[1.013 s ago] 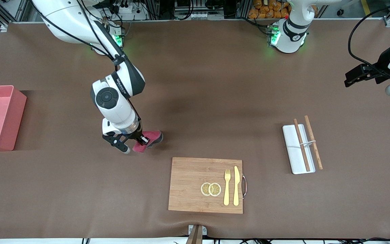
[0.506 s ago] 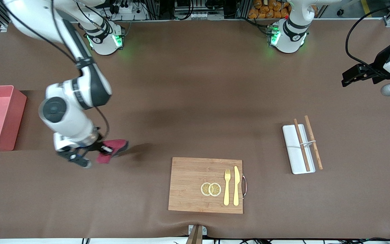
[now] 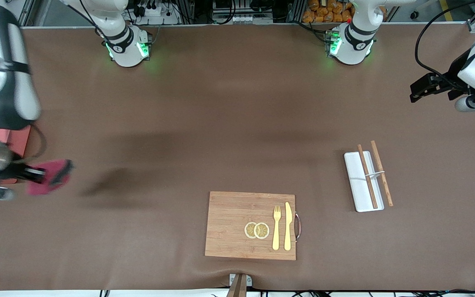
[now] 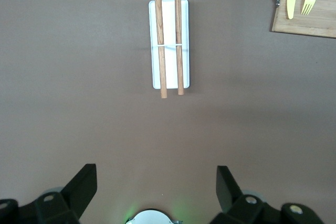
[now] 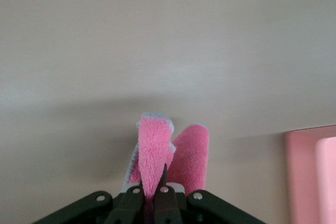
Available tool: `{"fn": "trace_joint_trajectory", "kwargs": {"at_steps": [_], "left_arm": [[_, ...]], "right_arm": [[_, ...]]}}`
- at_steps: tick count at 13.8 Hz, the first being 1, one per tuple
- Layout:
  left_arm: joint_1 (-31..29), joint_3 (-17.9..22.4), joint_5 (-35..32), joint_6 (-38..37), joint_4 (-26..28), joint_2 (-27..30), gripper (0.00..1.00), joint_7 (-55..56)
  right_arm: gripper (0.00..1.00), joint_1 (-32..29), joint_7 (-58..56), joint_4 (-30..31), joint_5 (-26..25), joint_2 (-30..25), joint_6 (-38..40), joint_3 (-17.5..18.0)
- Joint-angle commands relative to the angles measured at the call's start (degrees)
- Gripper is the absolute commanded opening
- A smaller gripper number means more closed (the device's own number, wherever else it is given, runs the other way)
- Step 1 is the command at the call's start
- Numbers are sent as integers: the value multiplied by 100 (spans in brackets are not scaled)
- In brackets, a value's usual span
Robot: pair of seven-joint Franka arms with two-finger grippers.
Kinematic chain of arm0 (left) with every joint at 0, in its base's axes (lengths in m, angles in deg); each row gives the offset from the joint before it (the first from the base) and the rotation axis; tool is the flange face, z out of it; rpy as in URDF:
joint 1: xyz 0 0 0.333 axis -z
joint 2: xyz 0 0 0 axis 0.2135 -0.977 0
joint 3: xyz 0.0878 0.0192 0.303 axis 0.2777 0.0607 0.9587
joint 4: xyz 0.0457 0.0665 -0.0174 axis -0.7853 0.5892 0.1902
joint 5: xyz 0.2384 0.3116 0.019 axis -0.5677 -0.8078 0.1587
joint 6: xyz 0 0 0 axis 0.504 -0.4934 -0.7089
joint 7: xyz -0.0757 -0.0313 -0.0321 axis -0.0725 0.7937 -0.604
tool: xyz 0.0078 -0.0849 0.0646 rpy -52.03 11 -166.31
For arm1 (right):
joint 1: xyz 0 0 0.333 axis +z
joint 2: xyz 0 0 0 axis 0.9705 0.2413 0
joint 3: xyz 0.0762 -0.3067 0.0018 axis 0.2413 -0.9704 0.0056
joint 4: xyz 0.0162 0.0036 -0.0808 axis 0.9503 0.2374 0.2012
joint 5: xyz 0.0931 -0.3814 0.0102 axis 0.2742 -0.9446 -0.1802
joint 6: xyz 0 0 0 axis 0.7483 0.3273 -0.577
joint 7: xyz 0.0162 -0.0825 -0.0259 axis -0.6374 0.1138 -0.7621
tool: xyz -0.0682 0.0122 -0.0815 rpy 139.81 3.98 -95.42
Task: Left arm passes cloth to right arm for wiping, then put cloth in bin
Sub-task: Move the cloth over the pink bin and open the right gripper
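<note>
Right hand up over the table at the right arm's end, just beside the bin, fingers pinched tight on the cloth. Cloth folded and hanging from the fingertips, clear of the table, shadow cast on the brown surface toward the middle. In the right wrist view, cloth clamped between closed fingers, a corner of the bin beside it. Bin mostly hidden by the right arm. Left hand waiting high over the left arm's end of the table, fingers spread wide, holding nothing, above a white tray crossed by two wooden sticks.
</note>
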Motion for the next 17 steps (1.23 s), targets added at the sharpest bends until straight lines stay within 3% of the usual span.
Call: {"fn": "trace_joint_trajectory", "kwargs": {"at_steps": [1, 4, 8, 13, 15, 16, 17], "left_arm": [[0, -2, 58, -23, 126, 144, 100, 20], [0, -2, 49, -23, 126, 144, 100, 20], [0, -2, 58, -23, 126, 144, 100, 20], [0, -2, 58, -22, 134, 144, 100, 20], [0, -2, 58, -14, 126, 136, 100, 20], [0, 7, 49, -22, 134, 135, 100, 20], [0, -2, 58, -23, 135, 144, 100, 20]], "right_arm": [[0, -944, -1458, -184, 154, 70, 114, 136], [0, -1956, -3401, -473, 392, 420, 61, 127], [0, -2871, -4994, -527, 471, 1018, -780, 127], [0, -3206, -5656, -475, 1165, 2195, -1599, 119], [0, -3259, -5701, -501, 1184, 2442, -1600, 119], [30, -3251, -5692, -501, 1175, 2461, -1600, 119], [99, -3242, -5613, -501, 1183, 2461, -1626, 119]]}}
